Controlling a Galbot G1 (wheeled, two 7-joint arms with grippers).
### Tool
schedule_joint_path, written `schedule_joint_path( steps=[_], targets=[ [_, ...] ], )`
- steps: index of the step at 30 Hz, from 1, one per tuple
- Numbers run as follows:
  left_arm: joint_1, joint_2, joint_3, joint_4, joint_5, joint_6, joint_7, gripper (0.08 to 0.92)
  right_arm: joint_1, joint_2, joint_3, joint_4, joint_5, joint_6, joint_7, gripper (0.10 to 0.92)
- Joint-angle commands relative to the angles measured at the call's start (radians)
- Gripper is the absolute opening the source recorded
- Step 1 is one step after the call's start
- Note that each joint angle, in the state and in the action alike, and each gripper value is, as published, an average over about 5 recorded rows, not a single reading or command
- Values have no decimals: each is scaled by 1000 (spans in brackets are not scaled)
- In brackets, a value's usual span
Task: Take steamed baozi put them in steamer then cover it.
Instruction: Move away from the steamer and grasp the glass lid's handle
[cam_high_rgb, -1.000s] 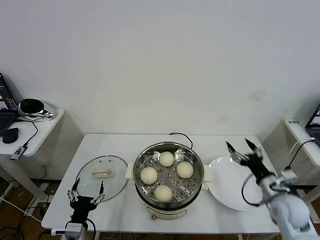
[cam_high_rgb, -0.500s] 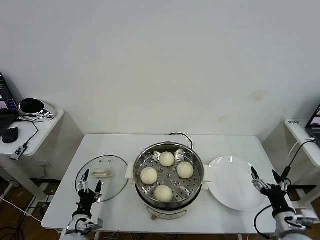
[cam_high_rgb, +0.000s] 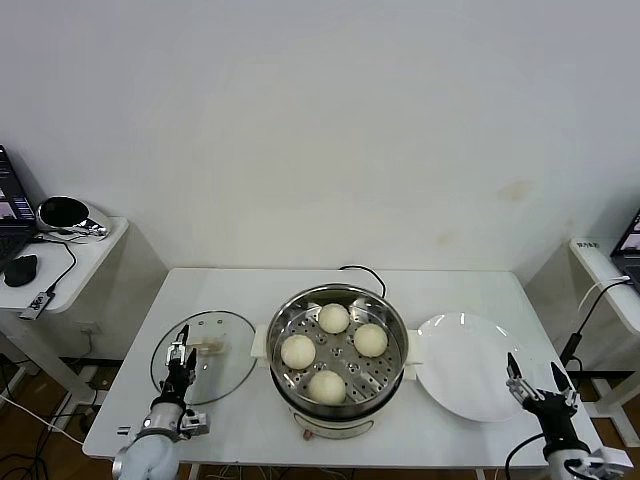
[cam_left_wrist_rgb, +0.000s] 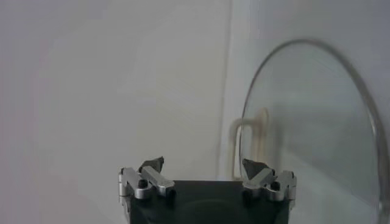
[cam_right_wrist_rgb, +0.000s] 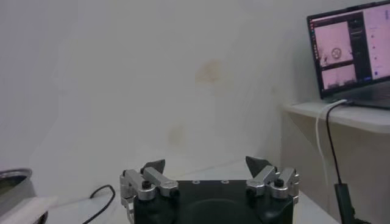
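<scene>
The steamer (cam_high_rgb: 280, 345) stands at the table's middle with four steamed baozi (cam_high_rgb: 333, 318) on its perforated tray. The cover (cam_high_rgb: 225, 365), a clear glass lid with a cream handle (cam_high_rgb: 207, 347), lies flat on the table left of the steamer. My left gripper (cam_high_rgb: 179, 362) is open and empty over the cover's near left part, close to the handle. The left wrist view shows the cover (cam_left_wrist_rgb: 304, 122) and its handle (cam_left_wrist_rgb: 250, 143) just beyond the open left gripper (cam_left_wrist_rgb: 204, 165). My right gripper (cam_high_rgb: 535, 378) is open and empty at the table's front right; it is also in the right wrist view (cam_right_wrist_rgb: 206, 164).
A flat white plate (cam_high_rgb: 465, 365) lies right of the steamer. The steamer's black cord (cam_high_rgb: 355, 268) runs behind it. A side table (cam_high_rgb: 60, 260) with a mouse and headset stands at the left. A laptop (cam_right_wrist_rgb: 348, 55) sits on a shelf at the right.
My left gripper moved forward over the cover toward its handle. My right arm drew back from above the plate to the table's front right corner.
</scene>
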Motion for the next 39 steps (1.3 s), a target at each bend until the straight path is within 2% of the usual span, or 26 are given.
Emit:
schedule_joint_path(
  steps=[1,15,24,36,39],
  targets=[
    [-85,12,42,77,42,71,48,823,-19,29,8,4,-21,11,5,823],
    [-133,-25,67,100,-50,136,47,823,-14,46,8,-44,-85,42,4,823],
    [-183,-62,68,145,-64,140,2,823,-16,44,9,-59,-107,41,7,823],
    [-223,-70,71,246,-89,122,-56,821,-7,39,5,-82,-108,44,2,823],
    [-218,-67,70,256,-81,96,-75,785,-6,38,5,-83,-106,46,0,823]
  ],
)
